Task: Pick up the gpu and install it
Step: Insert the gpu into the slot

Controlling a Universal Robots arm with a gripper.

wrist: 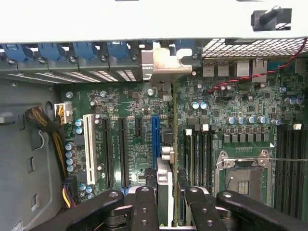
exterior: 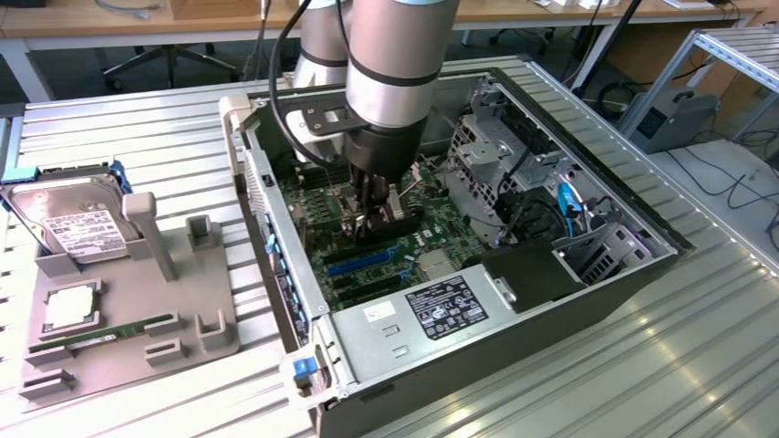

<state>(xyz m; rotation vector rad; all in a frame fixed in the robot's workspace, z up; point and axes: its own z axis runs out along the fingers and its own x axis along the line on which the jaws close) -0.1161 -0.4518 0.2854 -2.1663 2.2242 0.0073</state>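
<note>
The arm reached down into the open computer case [exterior: 572,283], which lay on its side on the slatted metal tabletop [exterior: 146,137]. The end effector [exterior: 371,219] hung low over the green motherboard [exterior: 426,237], roughly at the middle of the case. In the wrist view the end effector [wrist: 166,192] had its black fingers [wrist: 144,207] partly closed on the gpu [wrist: 165,192], one on each flat face, so the card stood on edge between them. The card ran away from the fingers toward the back wall of the case, and its silver bracket [wrist: 166,65] sat up against the row of slot openings there. The card stood in line with the blue slot [wrist: 155,139], just beside it; whether its lower edge had gone into a slot could not be told.

Other long slots lay side by side beyond the blue one, among them a white slot [wrist: 88,149]. On the other side of the card were the memory slots [wrist: 199,154] and the processor socket [wrist: 243,168]. A bundle of yellow and black wires [wrist: 50,132] ran along the edge of the board, well apart from the fingers.

Outside the case, far from the end effector at the exterior view's left, a grey holder [exterior: 134,301] carried a hard drive [exterior: 76,228] and a green memory stick [exterior: 104,333].
</note>
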